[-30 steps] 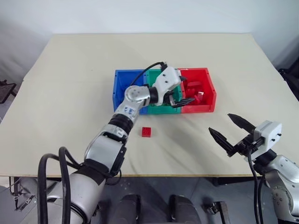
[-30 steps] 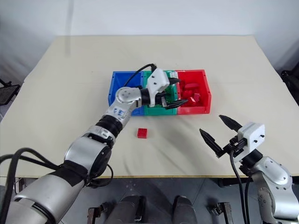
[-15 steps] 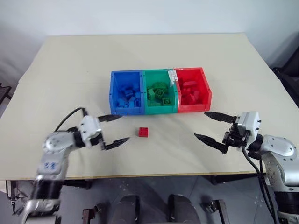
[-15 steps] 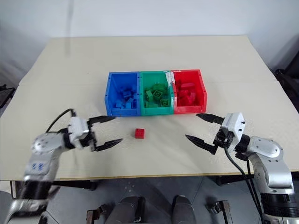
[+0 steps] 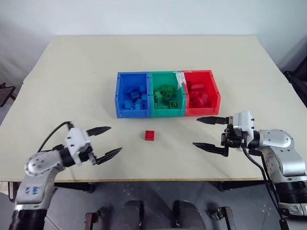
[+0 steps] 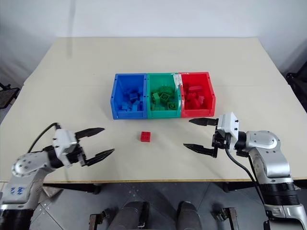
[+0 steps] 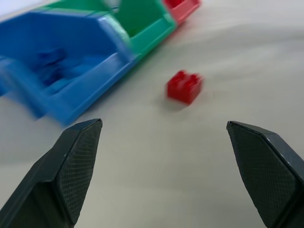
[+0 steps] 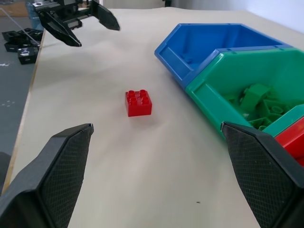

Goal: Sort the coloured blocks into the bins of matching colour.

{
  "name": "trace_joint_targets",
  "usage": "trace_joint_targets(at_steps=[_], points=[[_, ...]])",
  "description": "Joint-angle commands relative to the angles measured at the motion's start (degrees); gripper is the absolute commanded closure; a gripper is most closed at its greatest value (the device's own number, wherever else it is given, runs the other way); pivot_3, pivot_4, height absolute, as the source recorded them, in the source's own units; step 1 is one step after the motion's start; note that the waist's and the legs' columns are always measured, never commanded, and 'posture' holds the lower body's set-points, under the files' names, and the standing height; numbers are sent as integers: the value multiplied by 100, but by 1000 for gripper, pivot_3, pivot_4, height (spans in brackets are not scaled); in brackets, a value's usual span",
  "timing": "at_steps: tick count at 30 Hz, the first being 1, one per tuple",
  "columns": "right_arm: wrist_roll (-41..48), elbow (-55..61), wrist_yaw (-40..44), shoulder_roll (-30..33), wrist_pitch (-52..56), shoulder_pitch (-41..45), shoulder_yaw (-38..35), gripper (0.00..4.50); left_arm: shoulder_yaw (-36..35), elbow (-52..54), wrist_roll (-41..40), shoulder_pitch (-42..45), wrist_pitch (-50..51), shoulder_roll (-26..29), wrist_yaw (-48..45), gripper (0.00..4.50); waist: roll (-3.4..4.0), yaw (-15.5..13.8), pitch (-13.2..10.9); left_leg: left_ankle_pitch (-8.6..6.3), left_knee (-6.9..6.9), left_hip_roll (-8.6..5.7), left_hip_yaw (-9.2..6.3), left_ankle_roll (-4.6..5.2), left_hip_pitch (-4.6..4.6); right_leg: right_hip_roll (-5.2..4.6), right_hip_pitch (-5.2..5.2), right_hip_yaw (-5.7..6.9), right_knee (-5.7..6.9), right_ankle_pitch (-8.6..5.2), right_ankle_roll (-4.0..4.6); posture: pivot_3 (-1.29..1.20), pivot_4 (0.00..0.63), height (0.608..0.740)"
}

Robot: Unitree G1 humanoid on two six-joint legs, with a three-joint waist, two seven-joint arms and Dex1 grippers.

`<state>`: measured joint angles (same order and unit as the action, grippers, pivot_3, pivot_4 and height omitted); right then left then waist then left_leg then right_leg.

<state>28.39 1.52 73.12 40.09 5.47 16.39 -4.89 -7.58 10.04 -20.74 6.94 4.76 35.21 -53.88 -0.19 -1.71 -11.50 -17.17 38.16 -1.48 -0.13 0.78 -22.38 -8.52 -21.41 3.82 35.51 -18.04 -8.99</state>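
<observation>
A single red block [image 5: 150,135] sits alone on the beige table [image 5: 72,76], studs up, just in front of the row of joined bins and roughly level with the seam between the blue bin [image 5: 120,96] and the green bin [image 5: 167,111]. The red bin [image 5: 217,93] closes the row on the robot's right. All three bins already hold bricks of their own colour: a heap of blue ones, a jumble of green ones, and several red ones. The left gripper [image 5: 102,142] hovers near the table's front edge, well to the left of the loose block, its two black fingers spread wide with nothing between them, pointing in toward the middle. The right gripper [image 5: 207,132] hangs on the opposite side, also near the front edge and below the red bin's corner, fingers likewise spread apart and empty, aimed leftward toward the block. The block lies between the two grippers, well apart from each, and touches neither the bins nor any finger.
</observation>
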Motion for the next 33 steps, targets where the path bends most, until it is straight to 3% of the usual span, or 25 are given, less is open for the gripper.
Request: trace_joint_targets(at_steps=[1,10,17,20,28,33], points=[[81,205,41,160,53,-219,-160,0,569,-287,365,538,-55,-111,-30,35,0,28,1,0,0,0,5,0,1,0,-1,-2,0,0,0,0,150,740],[102,703,-320,174,120,-932,-394,0,1667,-2188,1108,1970,-592,-524,-512,35,0,30,1,0,-4,-2,38,0,3,7,-10,-2,1,0,0,0,150,740],[90,994,-611,118,112,-1264,-456,0,1971,-3313,1319,2660,-1176,-1030,-836,35,-3,20,1,0,5,-1,62,2,-1,4,-7,0,2,2,-3,0,150,740],[107,1048,-684,114,93,-1338,-465,0,1976,-3462,1350,2750,-1224,-1088,-876,634,-3,37,1,0,4,0,62,2,-1,4,-8,1,2,1,-3,0,150,740],[102,1030,-746,140,-34,-1490,-524,0,1942,-3502,1453,2697,-1182,-940,-981,3012,-3,31,1,0,6,4,61,2,0,4,-7,0,3,1,-3,0,150,740],[124,882,-923,79,-147,-1532,-772,0,1732,-2989,1025,2615,-934,-1087,-980,3000,-4,30,1,0,7,4,56,2,0,4,-7,-1,3,1,-3,0,150,740]])
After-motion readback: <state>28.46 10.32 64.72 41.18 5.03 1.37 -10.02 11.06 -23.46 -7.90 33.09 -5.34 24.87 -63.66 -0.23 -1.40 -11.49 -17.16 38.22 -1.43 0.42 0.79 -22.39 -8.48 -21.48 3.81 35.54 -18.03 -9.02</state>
